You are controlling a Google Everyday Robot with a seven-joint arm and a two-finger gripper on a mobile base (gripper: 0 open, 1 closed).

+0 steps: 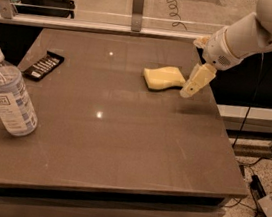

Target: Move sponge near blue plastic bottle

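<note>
The pale yellow sponge (163, 77) lies flat on the brown table (121, 144), toward the back right. The clear bottle (9, 93) with a white cap and white-and-blue label stands upright near the table's left edge, far from the sponge. My gripper (189, 91) hangs from the white arm at the right, pointing down and left, just to the right of the sponge and close above the tabletop. It holds nothing that I can see.
A black flat packet (43, 65) with white marks lies at the back left of the table. A glass barrier with metal posts (136, 7) runs behind the table. Cables and floor lie to the right of the table's edge.
</note>
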